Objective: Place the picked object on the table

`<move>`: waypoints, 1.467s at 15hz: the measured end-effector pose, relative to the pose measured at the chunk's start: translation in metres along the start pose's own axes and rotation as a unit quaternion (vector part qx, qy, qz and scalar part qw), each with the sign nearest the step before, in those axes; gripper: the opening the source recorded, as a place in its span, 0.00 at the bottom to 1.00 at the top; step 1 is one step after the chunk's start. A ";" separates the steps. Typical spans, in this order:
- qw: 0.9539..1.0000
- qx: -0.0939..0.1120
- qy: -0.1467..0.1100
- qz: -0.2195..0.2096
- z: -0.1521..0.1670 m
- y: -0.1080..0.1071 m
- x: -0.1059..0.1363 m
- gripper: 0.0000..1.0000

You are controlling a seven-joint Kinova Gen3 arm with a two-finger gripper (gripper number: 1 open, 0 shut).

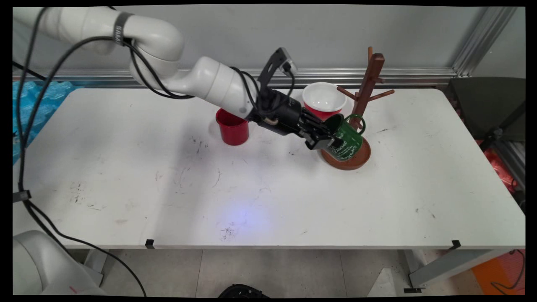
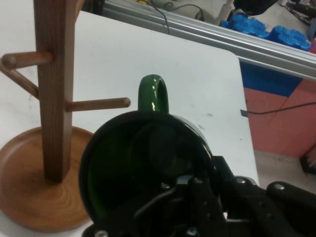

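One green mug (image 1: pixel 345 140); one red cup; one red bowl; one mug tree (image 1: pixel 366 90)

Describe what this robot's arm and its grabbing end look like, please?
The arm is glossy white, built of rounded tubular links with a dark lettered band near one joint. Loose black cables hang along it. A small camera on a black bracket sits at the wrist. The gripper is all black, a jointed metal linkage with visible bolts ending in two jaws.
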 end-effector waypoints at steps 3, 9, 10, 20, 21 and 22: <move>1.000 -0.001 -0.008 0.001 -0.017 0.004 0.007 0.00; 0.999 0.002 -0.035 0.016 -0.052 0.008 0.019 0.00; 0.999 0.003 -0.040 0.018 -0.056 0.008 0.019 0.00; 0.984 0.010 -0.149 0.101 -0.099 -0.001 0.000 0.00; 0.980 0.014 -0.161 0.112 -0.101 -0.002 -0.002 0.00; 0.977 0.020 -0.175 0.123 -0.104 -0.003 -0.004 0.00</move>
